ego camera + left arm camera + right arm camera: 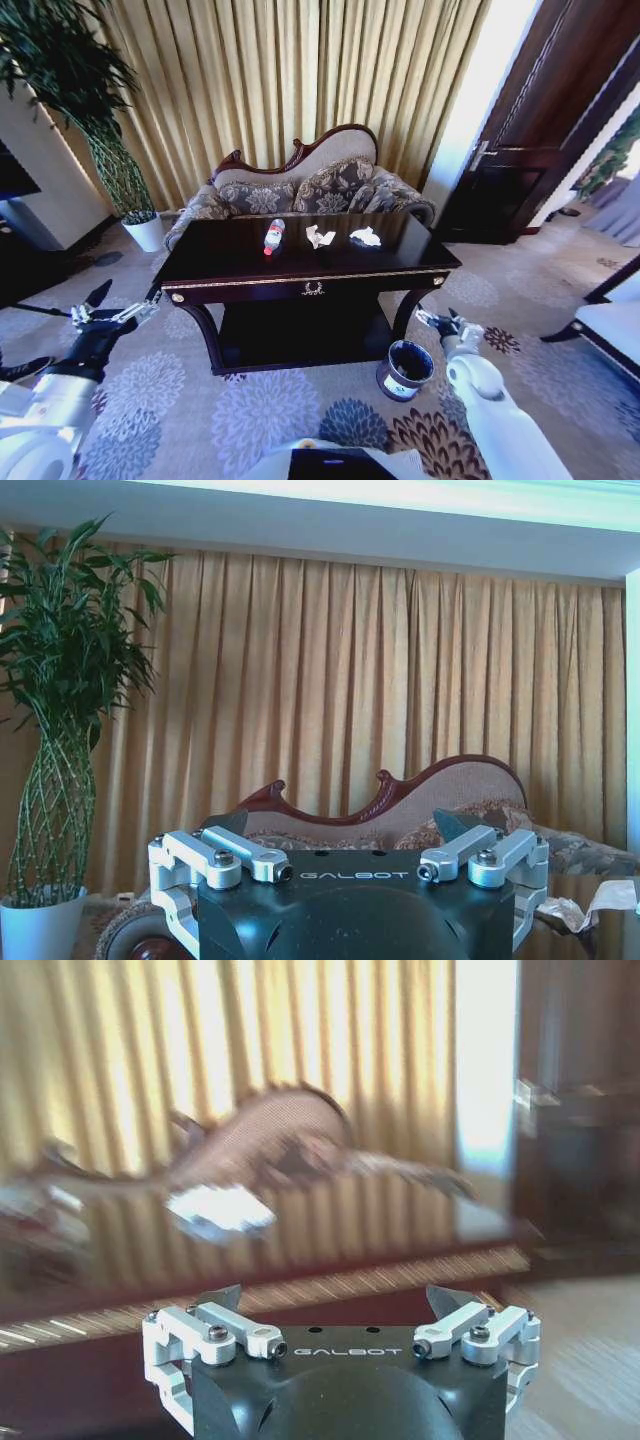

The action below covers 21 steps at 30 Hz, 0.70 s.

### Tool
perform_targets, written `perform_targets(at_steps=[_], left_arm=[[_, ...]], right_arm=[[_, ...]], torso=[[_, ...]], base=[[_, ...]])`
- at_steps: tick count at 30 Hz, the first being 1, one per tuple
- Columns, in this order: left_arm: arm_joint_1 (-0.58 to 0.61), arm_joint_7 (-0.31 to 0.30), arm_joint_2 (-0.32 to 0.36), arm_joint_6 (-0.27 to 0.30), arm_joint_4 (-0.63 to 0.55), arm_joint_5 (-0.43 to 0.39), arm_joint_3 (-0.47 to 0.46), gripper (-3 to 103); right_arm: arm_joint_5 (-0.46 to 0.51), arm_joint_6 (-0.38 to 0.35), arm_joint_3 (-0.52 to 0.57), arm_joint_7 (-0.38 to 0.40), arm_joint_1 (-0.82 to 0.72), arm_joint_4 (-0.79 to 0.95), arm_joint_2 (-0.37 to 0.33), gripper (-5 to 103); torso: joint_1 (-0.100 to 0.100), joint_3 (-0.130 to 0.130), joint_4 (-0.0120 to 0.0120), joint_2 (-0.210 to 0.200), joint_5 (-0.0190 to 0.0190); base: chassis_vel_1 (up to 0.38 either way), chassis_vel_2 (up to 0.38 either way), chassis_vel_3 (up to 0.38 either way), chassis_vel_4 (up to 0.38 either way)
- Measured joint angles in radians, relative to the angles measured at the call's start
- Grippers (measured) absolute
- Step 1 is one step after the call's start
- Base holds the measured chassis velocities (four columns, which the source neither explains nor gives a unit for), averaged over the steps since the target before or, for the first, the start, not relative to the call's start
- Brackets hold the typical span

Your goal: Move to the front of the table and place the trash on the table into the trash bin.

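The dark-brown table (240, 276) stands ahead of me, before a sofa. On its top lie the trash: a clear bottle with a red cap (273, 237), a crumpled paper scrap (319, 237) and another white scrap (366, 237). The dark trash bin (405, 369) sits on the carpet by the table's front right leg. My left gripper (124, 302) is held open, well above tabletop height and left of the table. My right gripper (435, 320) is open at about tabletop height. In the right wrist view a white scrap (220, 1210) lies on the tabletop beyond the open right gripper (340, 1305). The left wrist view shows the open left gripper (340, 825).
A patterned sofa (300, 185) stands behind the table against gold curtains. A tall plant in a white pot (146, 232) is at the back left. A dark door (540, 130) is at the right, and a white seat (610, 330) at the far right edge.
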Motion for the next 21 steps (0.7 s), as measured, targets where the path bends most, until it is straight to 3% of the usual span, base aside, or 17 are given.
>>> perform_targets(at_steps=[8, 15, 21], left_arm=[[0.002, -0.001, -0.001, 0.0, 0.0, -0.002, 0.0, 100], [0.002, -0.014, -0.002, 0.001, 0.0, -0.003, 0.0, 100], [-0.004, -0.057, 0.0, 0.041, 0.0, 0.012, -0.005, 100]], right_arm=[[-0.009, -0.023, -0.027, 0.02, -0.107, 0.299, 0.012, 100], [-0.05, -0.037, -0.035, 0.015, -0.141, 0.35, 0.007, 100], [-0.086, -0.041, -0.049, 0.011, -0.131, 0.337, 0.006, 100]], torso=[[0.0, 0.0, -0.0001, 0.0, 0.0001], [0.0, 0.0, -0.0001, 0.0, 0.0002], [0.0, 0.0, 0.0001, 0.0, 0.0003]], base=[[0.0, 0.0, 0.0, 0.0], [0.0, 0.0, 0.0, 0.0], [0.0, 0.0, 0.0, 0.0]])
